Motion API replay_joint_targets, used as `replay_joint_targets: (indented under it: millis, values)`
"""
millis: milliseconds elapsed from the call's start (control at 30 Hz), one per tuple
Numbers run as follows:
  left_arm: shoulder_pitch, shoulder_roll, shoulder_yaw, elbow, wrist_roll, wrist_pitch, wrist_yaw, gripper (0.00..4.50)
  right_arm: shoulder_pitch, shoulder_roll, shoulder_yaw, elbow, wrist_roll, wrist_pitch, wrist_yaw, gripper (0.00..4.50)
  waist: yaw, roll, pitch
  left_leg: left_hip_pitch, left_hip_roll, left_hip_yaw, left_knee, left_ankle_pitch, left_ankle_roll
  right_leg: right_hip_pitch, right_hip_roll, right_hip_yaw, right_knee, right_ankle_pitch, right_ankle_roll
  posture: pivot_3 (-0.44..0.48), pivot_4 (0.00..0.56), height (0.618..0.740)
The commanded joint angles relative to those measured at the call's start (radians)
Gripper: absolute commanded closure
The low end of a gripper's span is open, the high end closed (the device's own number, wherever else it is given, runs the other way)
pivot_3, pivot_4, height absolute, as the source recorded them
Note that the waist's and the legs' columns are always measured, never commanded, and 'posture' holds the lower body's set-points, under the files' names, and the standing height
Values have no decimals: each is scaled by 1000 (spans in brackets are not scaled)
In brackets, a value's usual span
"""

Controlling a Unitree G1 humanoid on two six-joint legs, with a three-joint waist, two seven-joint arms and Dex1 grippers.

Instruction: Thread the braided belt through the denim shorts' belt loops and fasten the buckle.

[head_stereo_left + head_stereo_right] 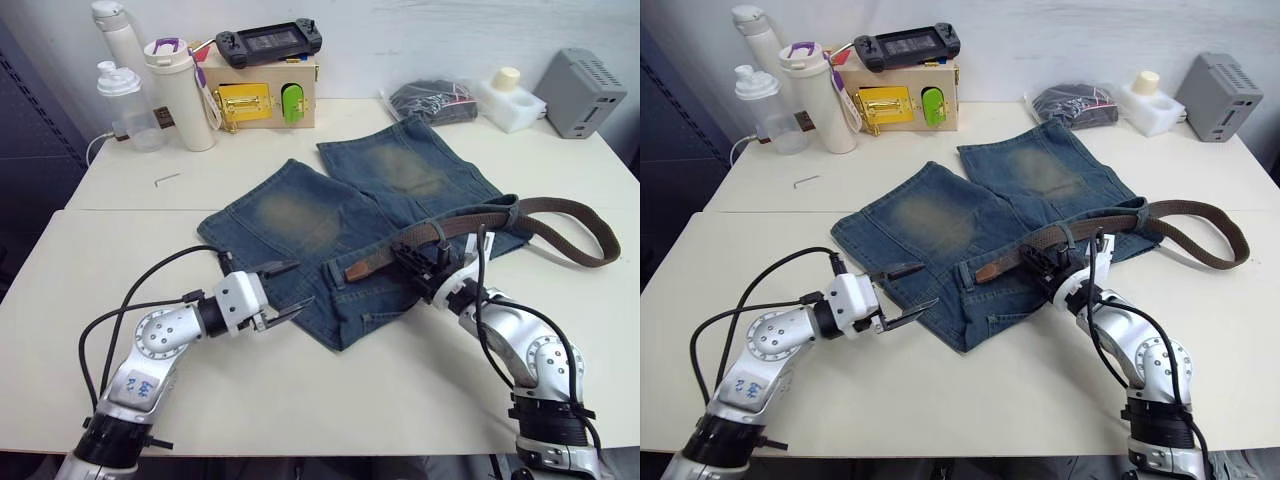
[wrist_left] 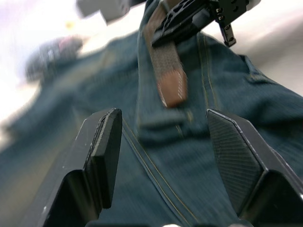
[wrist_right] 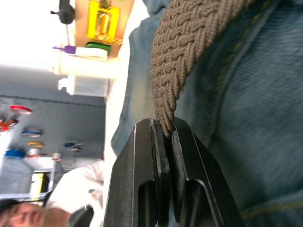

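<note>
- The left gripper (image 1: 284, 290) hangs low over the near edge of the denim shorts (image 1: 330, 215) with its two black fingers spread wide and nothing between them; in its wrist view the belt's brown leather tip (image 2: 171, 89) lies straight ahead, so it looks posted there to receive that end
- The right gripper (image 1: 412, 262) has its fingers pressed together on the braided belt (image 1: 540, 215), pinching the strap edge-on a little back from the tip, a hold that would let it feed the strap along the waistband
- The leather tip (image 1: 360, 268) rests on the denim between the two grippers, apart from the left fingers
- A short denim strip, probably one of the belt loops (image 2: 158, 119), lies just beyond the tip in the left wrist view; I cannot tell whether the strap has passed any loop so far
- The shorts lie flat on the white table (image 1: 60, 260) with waistband toward the robot and legs pointing away, which keeps the loops within reach of both arms
- Beyond the right gripper the belt curves off the shorts in a long bend onto the table; the buckle cannot be made out
- At the far edge stand bottles (image 1: 180, 90) and a wooden box with a yellow latch (image 1: 262, 95), well apart from the work
</note>
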Motion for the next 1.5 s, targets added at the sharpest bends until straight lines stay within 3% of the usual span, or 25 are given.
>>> replay_joint_targets:
  millis: [33,433,1067,1300,1500]
  values:
    - [15,6,41,-87,-25,41,6,1314,-29,23,4,10,-92,-12,67,4500,1,0,0,0,0,0,1,0,0,0,0,0,0,0,0,0,150,645]
    - [21,2,57,-83,17,38,-7,1314,-43,90,115,-45,-291,63,143,4500,-8,1,-1,1,0,1,-2,0,0,0,0,0,0,0,0,0,150,645]
    - [-20,68,-18,176,343,-397,-11,1314,-34,196,232,-70,-445,243,200,4500,-34,-1,-4,7,2,1,-7,0,-2,0,0,0,2,0,0,0,150,645]
    - [-92,82,-54,313,534,-577,92,1314,-35,232,221,-67,-465,281,206,4500,-34,-3,-5,12,2,1,-10,-1,-3,1,0,0,2,0,0,0,150,645]
    - [-120,77,-62,364,587,-641,163,1314,-30,245,209,-79,-465,297,211,4500,-34,-4,-6,15,1,1,-13,-1,-3,1,0,1,2,0,0,0,150,645]
